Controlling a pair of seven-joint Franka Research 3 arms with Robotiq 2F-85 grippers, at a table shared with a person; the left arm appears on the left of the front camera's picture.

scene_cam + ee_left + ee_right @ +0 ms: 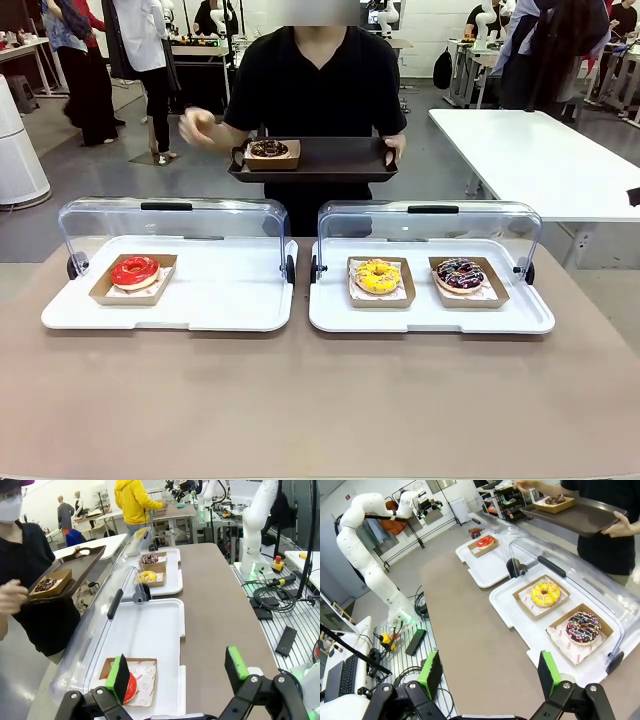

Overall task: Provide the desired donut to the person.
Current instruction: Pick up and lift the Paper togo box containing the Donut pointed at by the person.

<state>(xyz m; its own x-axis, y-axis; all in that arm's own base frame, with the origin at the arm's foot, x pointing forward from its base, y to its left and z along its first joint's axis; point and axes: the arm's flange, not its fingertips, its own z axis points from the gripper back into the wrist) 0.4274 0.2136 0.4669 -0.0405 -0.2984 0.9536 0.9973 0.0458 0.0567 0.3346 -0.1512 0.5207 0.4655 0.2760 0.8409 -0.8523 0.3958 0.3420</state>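
Observation:
The person [315,85] in a black T-shirt stands at the far side, one hand holding a black tray [335,160] and the other hand [197,127] raised. On that tray a chocolate donut [268,149] sits in a cardboard box. A red donut [135,271] lies on the left white tray [220,300]. A yellow donut [378,276] and a sprinkled chocolate donut [460,274] lie on the right white tray [430,315]. My left gripper [178,672] hangs open, holding nothing. My right gripper [490,674] is open and empty, near the sprinkled donut [583,627].
Both clear lids [175,225] [430,228] stand open behind the white trays. The brown tabletop [320,400] in front of them is bare. A white table [540,150] stands at the back right. Cables and devices [272,597] lie beside the table edge.

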